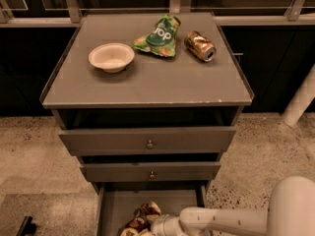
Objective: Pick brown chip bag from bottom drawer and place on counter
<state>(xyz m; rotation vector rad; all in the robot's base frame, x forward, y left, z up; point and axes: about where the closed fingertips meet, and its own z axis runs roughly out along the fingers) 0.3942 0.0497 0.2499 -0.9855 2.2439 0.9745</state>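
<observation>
At the bottom centre of the frame, the bottom drawer (116,206) stood pulled out, with the brown chip bag (141,217) lying crumpled inside it near the lower edge. The white arm (224,220) reached in from the lower right, and its gripper (150,228) sat right against the bag; whether it was clenched or released could not be told. Higher up, the counter (147,85) carried a pale bowl (111,57) at the left, a green bag (158,35) in the middle and a tipped can (200,45) at the right.
</observation>
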